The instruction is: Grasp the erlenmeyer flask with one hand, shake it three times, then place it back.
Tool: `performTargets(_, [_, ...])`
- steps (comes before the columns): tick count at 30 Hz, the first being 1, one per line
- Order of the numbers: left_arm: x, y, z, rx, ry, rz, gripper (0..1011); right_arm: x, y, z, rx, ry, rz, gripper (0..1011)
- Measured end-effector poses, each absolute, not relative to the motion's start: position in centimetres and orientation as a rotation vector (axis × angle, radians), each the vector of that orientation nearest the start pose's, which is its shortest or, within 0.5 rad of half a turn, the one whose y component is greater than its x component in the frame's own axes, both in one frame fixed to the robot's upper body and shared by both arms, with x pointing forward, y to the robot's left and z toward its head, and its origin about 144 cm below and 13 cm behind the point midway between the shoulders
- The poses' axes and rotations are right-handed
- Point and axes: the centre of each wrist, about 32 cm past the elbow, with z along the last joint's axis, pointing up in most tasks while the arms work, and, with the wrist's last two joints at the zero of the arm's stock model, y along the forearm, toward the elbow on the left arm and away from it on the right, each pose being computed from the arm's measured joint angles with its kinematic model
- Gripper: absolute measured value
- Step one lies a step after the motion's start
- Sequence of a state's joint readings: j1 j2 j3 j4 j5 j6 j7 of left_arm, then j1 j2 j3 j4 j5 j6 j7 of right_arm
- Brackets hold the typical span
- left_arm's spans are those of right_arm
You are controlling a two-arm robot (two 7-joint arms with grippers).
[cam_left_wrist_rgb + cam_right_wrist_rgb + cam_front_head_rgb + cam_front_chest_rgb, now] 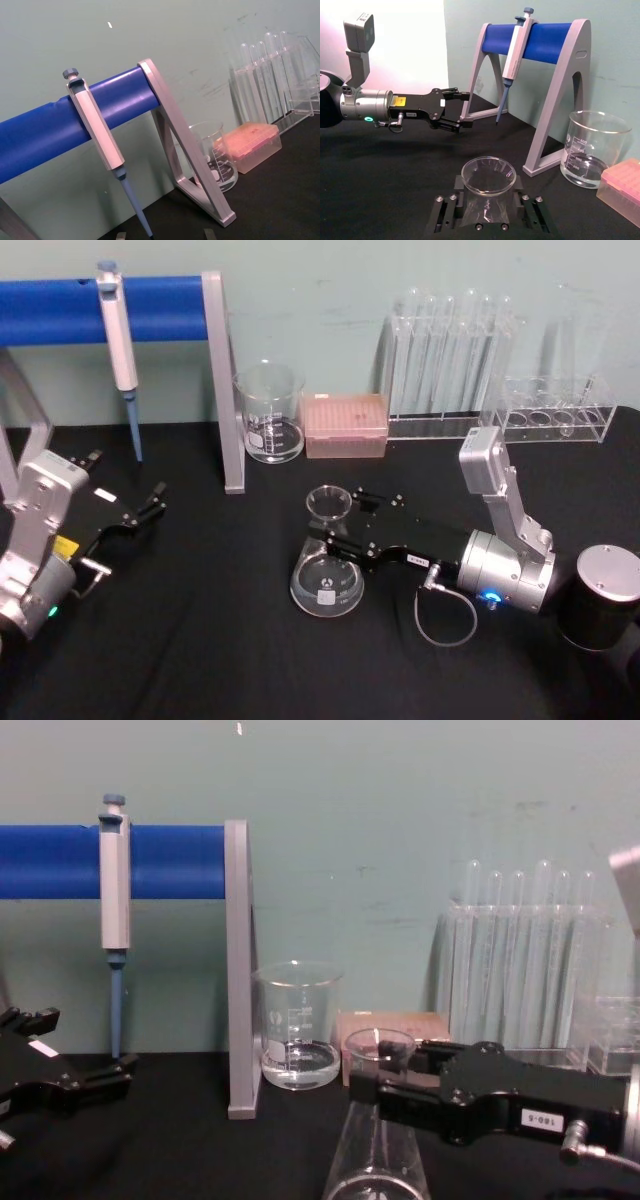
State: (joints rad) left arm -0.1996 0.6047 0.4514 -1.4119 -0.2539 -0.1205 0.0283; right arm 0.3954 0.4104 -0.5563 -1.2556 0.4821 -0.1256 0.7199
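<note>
Your erlenmeyer flask (326, 585) is standing upright on the black table (200, 660), pretty much dead centre in the head view and maybe a touch toward 6 o'clock. It holds some clear liquid, with the white print showing near the base.

The right gripper (336, 520) reaches in from the flask's 3 o'clock and sits level with the neck, just under the rim, with its fingers on both sides of the glass in the right wrist view. You can't tell from these shots whether it's actually pinching the neck or just bracketing it, so don't take a grip as given.

Moving outward, there's a glass beaker (270, 425) with a bit of clear liquid at the flask's 11 o'clock. A pink tip box (345, 425) is just beside the beaker at 12. Clear racks of test tubes (450, 350) stand against the wall at around 1 to 2.

The grey-and-blue stand (228, 390) with the pipette (120, 340) hanging off it is at 10 o'clock. Your left gripper (150, 505) is parked well apart at 9 o'clock, low over the cloth, jaws spread with nothing between them.
</note>
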Motion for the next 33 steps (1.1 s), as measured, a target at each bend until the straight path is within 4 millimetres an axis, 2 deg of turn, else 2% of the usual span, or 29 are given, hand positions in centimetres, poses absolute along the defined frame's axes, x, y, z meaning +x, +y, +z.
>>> performTargets(1, [48.86,30.97,113.98,0.305,-0.285,1.248,1001,53.94,-23.57,114.74,-0.061,-0.028,-0.495,548])
performTargets(4, [48.86,30.97,113.98,0.305,-0.285,1.248,1001,53.94,-23.57,114.73,-0.061,-0.028,-0.495,459])
performTargets(6, [48.86,30.97,113.98,0.305,-0.285,1.248,1001,53.94,-23.57,114.73,-0.061,-0.028,-0.495,448])
performTargets(33, [48.86,30.97,113.98,0.305,-0.285,1.248,1001,53.93,-23.57,114.78,-0.060,-0.030,-0.493,448])
